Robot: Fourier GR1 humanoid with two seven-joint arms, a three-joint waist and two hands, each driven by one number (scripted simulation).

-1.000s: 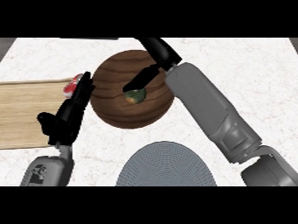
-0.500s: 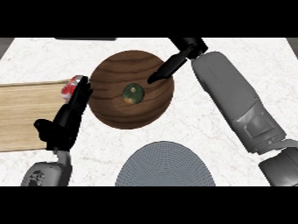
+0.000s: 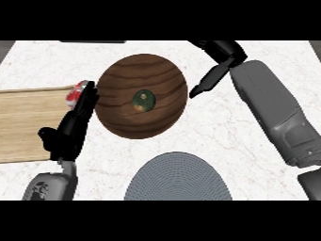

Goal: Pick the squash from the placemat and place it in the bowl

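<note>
A: Head view entry. Small dark green squash (image 3: pixel 143 99) lies inside the round dark wooden bowl (image 3: pixel 121 123), near its centre, touched by neither hand.

B: Right hand (image 3: pixel 215 75)?

A: Just right of the bowl's rim, fingers straight and apart, holding nothing.

B: Left hand (image 3: pixel 71 131)?

A: Left of the bowl, fingers straight, over the edge of the pale wooden board (image 3: pixel 17 124); a red and white object (image 3: pixel 75 92) sits at its fingertips. Round grey woven placemat (image 3: pixel 178 178) lies below the bowl on the white marble bench (image 3: pixel 212 127).
</note>
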